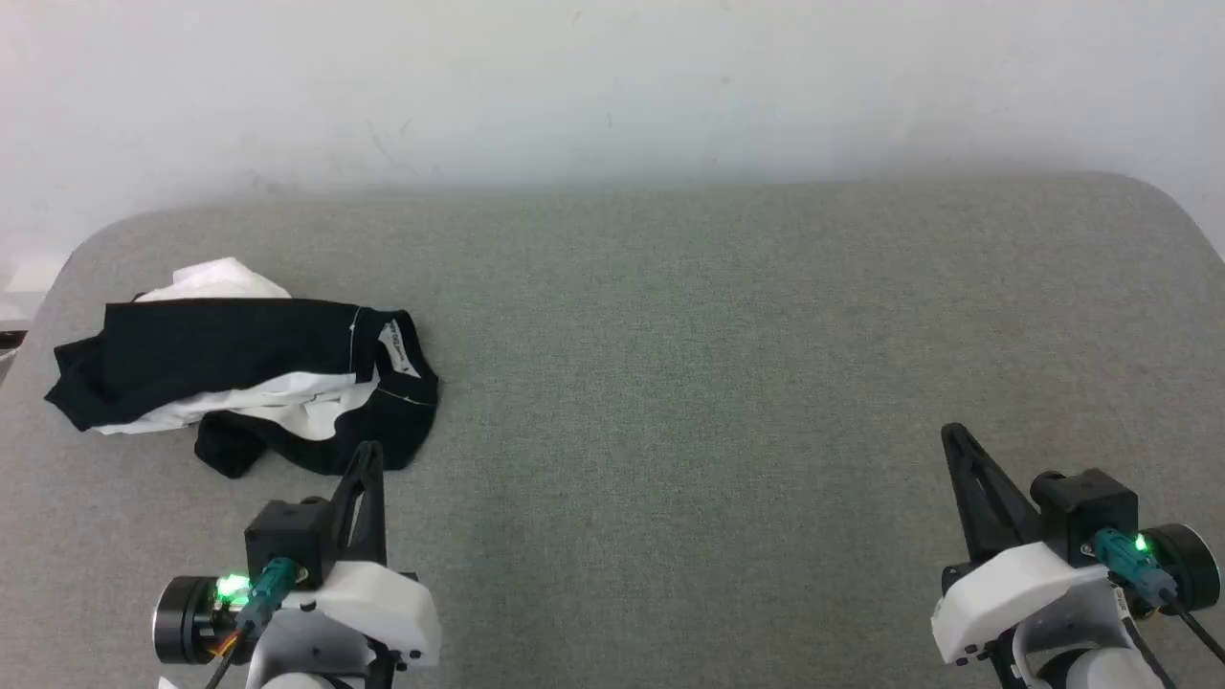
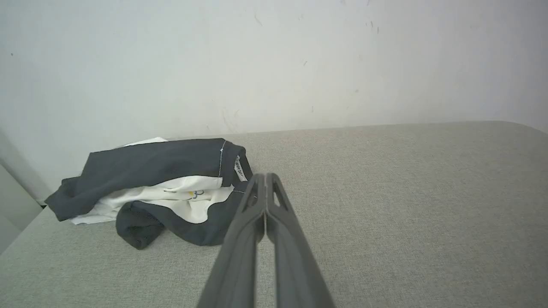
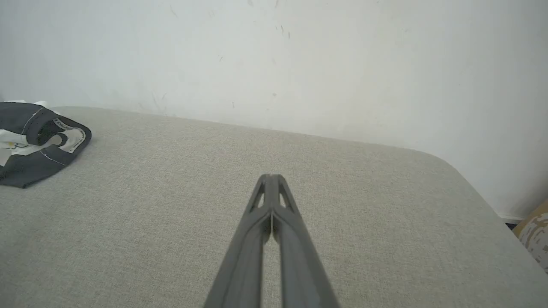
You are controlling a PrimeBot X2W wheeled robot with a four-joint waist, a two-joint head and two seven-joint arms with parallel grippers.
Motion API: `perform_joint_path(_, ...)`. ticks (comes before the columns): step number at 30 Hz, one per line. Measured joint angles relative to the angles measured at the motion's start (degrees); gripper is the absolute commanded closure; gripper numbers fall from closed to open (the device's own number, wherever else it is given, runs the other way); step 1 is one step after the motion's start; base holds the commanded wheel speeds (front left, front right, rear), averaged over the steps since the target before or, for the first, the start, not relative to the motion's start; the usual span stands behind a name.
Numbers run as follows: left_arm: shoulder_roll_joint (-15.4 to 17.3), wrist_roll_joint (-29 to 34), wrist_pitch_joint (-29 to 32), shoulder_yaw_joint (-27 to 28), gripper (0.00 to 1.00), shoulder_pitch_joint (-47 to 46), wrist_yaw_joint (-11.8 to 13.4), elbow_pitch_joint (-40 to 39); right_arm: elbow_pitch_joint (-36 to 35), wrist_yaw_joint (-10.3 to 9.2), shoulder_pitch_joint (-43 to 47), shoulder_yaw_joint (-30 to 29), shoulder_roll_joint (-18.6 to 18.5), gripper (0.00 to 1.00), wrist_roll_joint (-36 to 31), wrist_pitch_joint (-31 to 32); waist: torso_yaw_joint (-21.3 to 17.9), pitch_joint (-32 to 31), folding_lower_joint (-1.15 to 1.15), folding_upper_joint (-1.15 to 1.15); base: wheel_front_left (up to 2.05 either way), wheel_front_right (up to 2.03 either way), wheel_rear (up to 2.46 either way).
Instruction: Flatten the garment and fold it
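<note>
Currently, I am viewing the garment (image 1: pixel 239 368) at the far left of the grey padded surface (image 1: pixel 689 335), close to the rounded back corner. It is lying in a crumpled heap, neither flattened nor folded. Black fabric is draping over the top and along the near edge. White fabric is showing between the black layers and poking out behind the heap. The small white neck label (image 1: pixel 392 346) is facing up at the right end of the heap, just inside the black collar. In the left wrist view the garment (image 2: pixel 154 188) is showing a small print on its white panel, too small for me to read, and the neck label (image 2: pixel 239 167) is sitting just beside the fingertips.

The left gripper (image 1: pixel 368 455) is positioned at the lower left of the head view, just beside the near right corner of the heap. Its two fingers are pressing together along their length and gripping nothing (image 2: pixel 265 176). The tips are overlapping the black hem in both views, and I cannot tell whether they are touching it.

The white wall (image 1: pixel 612 86) is running behind the surface.

The right gripper (image 1: pixel 954 433) is positioned at the lower right, well apart from the garment. Its fingers are likewise lying together with nothing between them (image 3: pixel 270 176). In the right wrist view the garment (image 3: pixel 34 145) is showing at the far left edge. A tan patterned object (image 3: pixel 535 233) that I cannot identify is showing beyond the surface's right corner.
</note>
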Motion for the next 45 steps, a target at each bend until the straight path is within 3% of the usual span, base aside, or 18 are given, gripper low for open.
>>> perform_joint_path(37, 0.0, 0.0, 0.0, 0.0, 1.00, 0.0, 0.0, 0.0, 0.0, 0.00, 0.0, 0.0, 0.0, 1.00, 0.0, 0.0, 0.0, 0.0, 0.00, 0.00, 0.00, 0.00, 0.00)
perform_joint_path(38, 0.0, 0.0, 0.0, 0.0, 0.00, 0.0, 0.0, 0.0, 0.0, 0.00, 0.0, 0.0, 0.0, 0.00, 0.0, 0.0, 0.0, 0.0, 0.00, 0.00, 0.00, 0.00, 0.00)
perform_joint_path(45, 0.0, 0.0, 0.0, -0.1, 0.00, 0.0, 0.0, -0.1, 0.1, 0.00, 0.1, -0.1, 0.0, 0.00, 0.1, 0.0, 0.0, 0.0, 0.00, 0.00, 0.00, 0.00, 0.00)
